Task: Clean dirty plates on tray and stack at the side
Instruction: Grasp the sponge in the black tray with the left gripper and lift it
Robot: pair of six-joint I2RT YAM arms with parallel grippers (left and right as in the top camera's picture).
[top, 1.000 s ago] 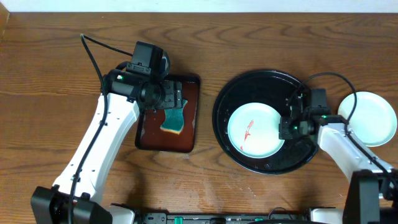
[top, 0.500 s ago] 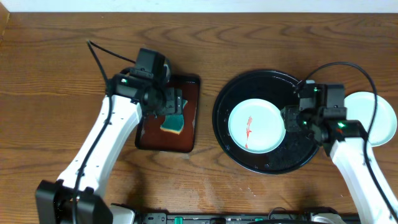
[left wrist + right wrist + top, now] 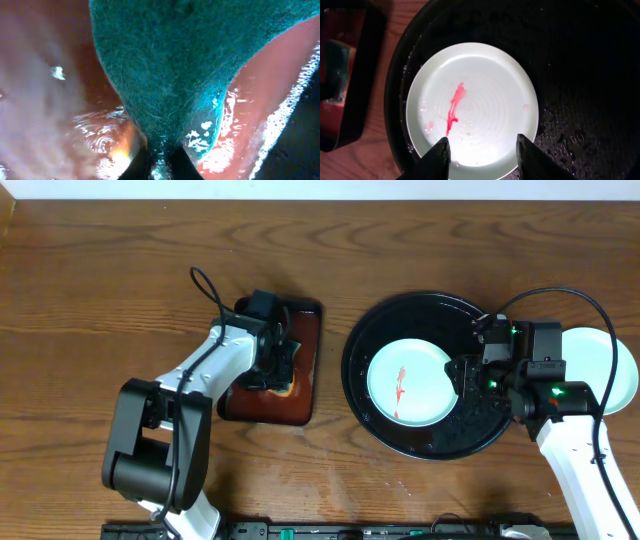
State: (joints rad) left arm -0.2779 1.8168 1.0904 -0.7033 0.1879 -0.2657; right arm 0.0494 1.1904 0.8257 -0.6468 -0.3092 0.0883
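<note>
A pale mint plate (image 3: 410, 385) with a red sauce smear (image 3: 454, 107) lies in the left half of the round black tray (image 3: 430, 315). My right gripper (image 3: 462, 375) hovers over the plate's right edge, open, with nothing between its fingers (image 3: 440, 155). In the right wrist view the plate (image 3: 480, 90) fills the middle, and the gripper (image 3: 481, 141) frames its near rim. A second pale plate (image 3: 600, 370) rests on the table to the right of the tray, partly behind my right arm. My left gripper (image 3: 159, 160) is shut on a green sponge (image 3: 165, 65).
The sponge lies in the wet red-brown rectangular tray (image 3: 305, 340), left of the black tray. My left arm (image 3: 200, 370) lies across the table's left side. A black cable (image 3: 560, 295) loops above my right wrist. The black tray's floor (image 3: 580, 60) is wet.
My left gripper came down onto the sponge and shut on it. My right gripper opened at the plate's right edge and rose; the plate stayed in place.
</note>
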